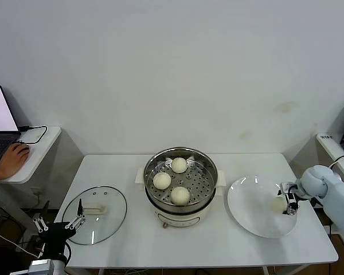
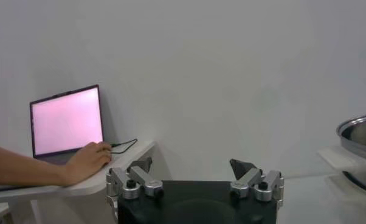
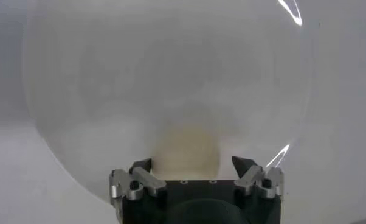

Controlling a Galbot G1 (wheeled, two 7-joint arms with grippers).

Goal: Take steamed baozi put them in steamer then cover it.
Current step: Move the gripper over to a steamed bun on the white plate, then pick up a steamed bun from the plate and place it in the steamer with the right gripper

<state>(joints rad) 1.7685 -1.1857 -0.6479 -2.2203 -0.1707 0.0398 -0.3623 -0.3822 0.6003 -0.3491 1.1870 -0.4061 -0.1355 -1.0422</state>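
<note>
Baozi (image 1: pixel 179 165): in the head view three are seen in the steamer (image 1: pixel 180 184), and the fourth (image 1: pixel 279 203) is bracketed on the white plate (image 1: pixel 252 215) by the right gripper (image 1: pixel 289 201); the cover (image 1: pixel 95 214) lies beside the parked left gripper (image 1: pixel 58 224). In the left wrist view, spread, empty jaws are shown. In the right wrist view, the last bun (image 3: pixel 187 153) is seen between open jaws, not yet clamped. Placing it and covering remain.

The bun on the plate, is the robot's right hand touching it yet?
Cannot tell. In the right wrist view the open right gripper frames the bun on the plate, but no contact or gap shows plainly.
</note>
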